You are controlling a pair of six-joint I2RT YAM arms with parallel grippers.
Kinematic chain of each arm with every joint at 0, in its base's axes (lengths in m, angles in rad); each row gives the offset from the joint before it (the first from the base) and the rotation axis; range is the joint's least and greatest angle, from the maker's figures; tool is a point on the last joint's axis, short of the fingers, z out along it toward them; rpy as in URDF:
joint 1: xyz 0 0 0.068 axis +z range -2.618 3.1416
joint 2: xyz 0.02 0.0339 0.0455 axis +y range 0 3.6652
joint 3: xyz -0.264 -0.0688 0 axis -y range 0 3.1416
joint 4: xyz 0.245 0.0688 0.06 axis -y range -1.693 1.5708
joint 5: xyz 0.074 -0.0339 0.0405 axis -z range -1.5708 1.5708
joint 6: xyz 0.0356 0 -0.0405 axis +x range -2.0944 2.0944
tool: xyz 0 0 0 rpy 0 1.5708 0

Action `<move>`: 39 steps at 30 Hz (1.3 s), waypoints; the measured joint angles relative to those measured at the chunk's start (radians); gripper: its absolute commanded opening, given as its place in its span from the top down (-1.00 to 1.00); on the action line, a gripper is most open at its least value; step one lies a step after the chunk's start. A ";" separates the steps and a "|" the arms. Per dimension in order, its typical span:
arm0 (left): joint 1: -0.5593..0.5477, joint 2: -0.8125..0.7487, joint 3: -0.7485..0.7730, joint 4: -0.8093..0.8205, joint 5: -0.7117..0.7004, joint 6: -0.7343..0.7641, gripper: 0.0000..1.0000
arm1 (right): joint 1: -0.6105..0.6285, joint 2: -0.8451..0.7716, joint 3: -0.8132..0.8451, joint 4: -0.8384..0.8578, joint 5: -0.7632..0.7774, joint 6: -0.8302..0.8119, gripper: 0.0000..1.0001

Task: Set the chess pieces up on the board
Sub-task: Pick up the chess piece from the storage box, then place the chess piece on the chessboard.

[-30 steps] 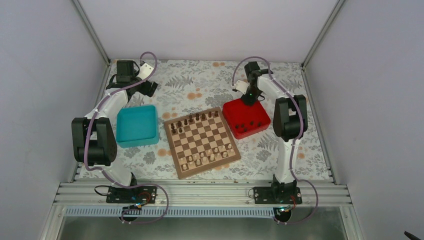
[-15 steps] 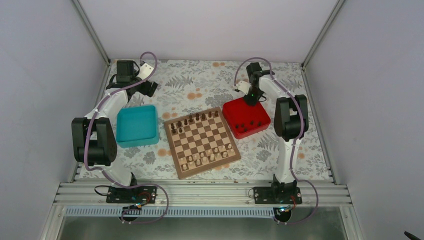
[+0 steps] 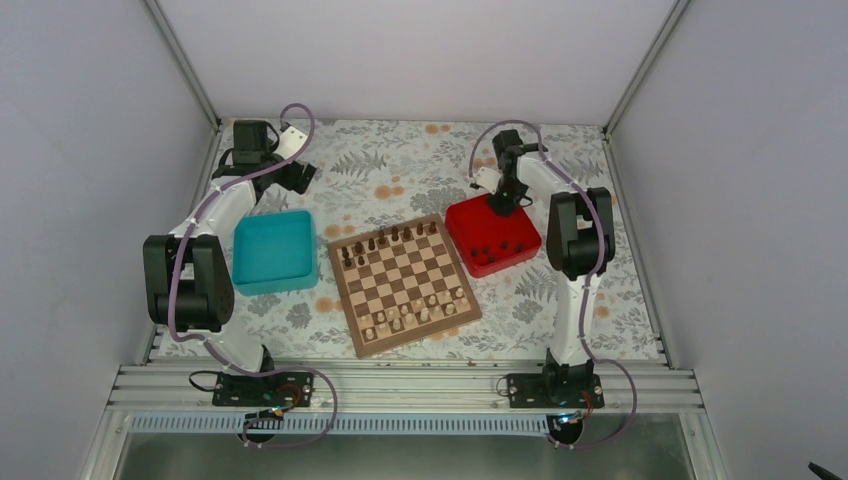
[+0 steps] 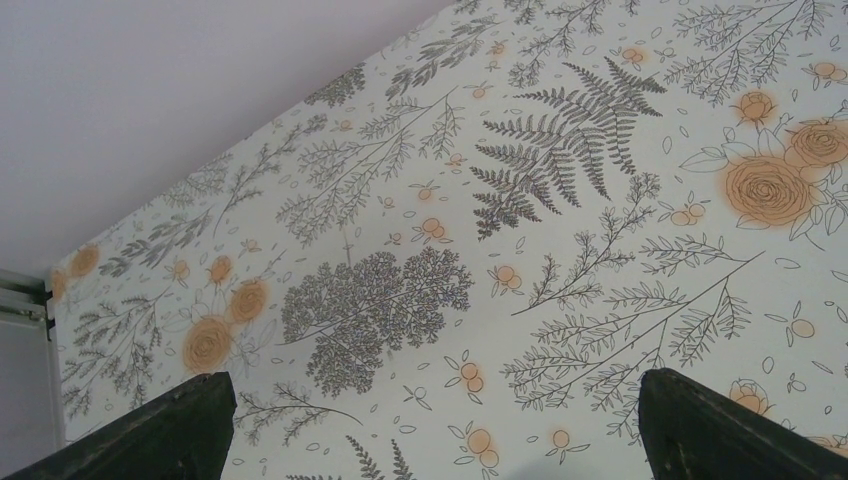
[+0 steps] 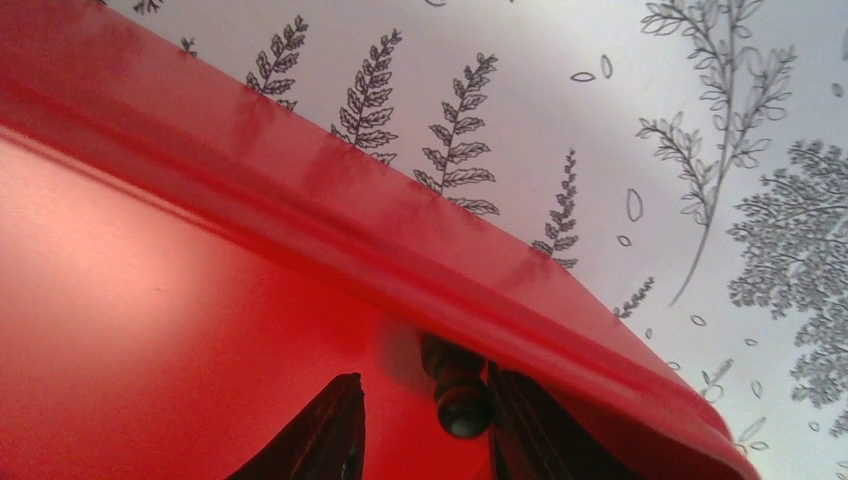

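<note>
A: Starting nearest the arm bases, what's on the counter (image 3: 400,165)?

B: The board (image 3: 404,283), approx. in the middle and turned at a slight angle. Pale pieces (image 3: 415,312) stand on its near two rows. The mid rows are bare.

A: And the dark ones?

B: Some of the chess pieces (image 3: 385,240) stand on the board's far two rows, w/ gaps. A few more sit in the red tray (image 3: 510,265), just beside the board's far right corner.

A: Left side?

B: A teal tray (image 3: 270,283), near the board's left edge but apart from it.

A: Right hand?

B: The right hand (image 5: 422,400) is down inside the red tray, at its far wall. Its fingers stand either side of one dark piece (image 5: 457,395), which rests right against that wall. One finger is at the piece, touching or v. close. The other shows a clear gap, so the hand is part open and not clamped on it. Can't tell if the piece is upright or lying.

A: Left hand?

B: Farthest back. The left hand (image 4: 435,385) hangs over the counter beyond the teal tray, near the back left corner. Its fingers (image 4: 190,420) are wide apart w/ only the floral cloth btwn them, so it holds nothing.
</note>
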 measured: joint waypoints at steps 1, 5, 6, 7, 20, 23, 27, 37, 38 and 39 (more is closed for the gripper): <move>0.000 0.000 0.000 0.000 0.001 0.000 -1.00 | 0.000 0.006 0.000 0.000 0.000 0.000 0.34; 0.000 0.000 0.000 0.000 0.002 0.000 -1.00 | 0.000 0.015 0.000 0.000 -0.005 0.000 0.51; 0.000 0.000 0.000 0.000 0.002 0.000 -1.00 | 0.000 0.016 0.000 0.000 -0.006 0.000 0.58; 0.000 0.000 0.000 0.000 0.002 0.000 -1.00 | -0.001 0.016 0.000 0.000 -0.006 0.001 0.65; 0.000 -0.003 0.000 0.000 0.008 0.000 -1.00 | 0.012 -0.005 0.024 -0.082 0.001 0.002 0.85; 0.000 -0.006 0.000 0.000 0.010 0.000 -1.00 | 0.052 -0.051 0.058 -0.127 0.005 0.006 0.85; 0.000 -0.015 0.000 0.000 0.018 0.000 -1.00 | 0.185 -0.119 0.167 -0.193 0.011 0.022 0.84; 0.000 -0.022 0.000 0.000 0.026 0.000 -1.00 | 0.581 -0.121 0.357 -0.287 -0.032 0.049 0.82; 0.000 -0.022 0.000 0.000 0.026 0.000 -1.00 | 0.603 -0.107 0.364 -0.291 -0.037 0.049 0.82; 0.000 -0.022 0.000 -0.001 0.026 0.000 -1.00 | 0.620 -0.092 0.369 -0.294 -0.045 0.049 0.82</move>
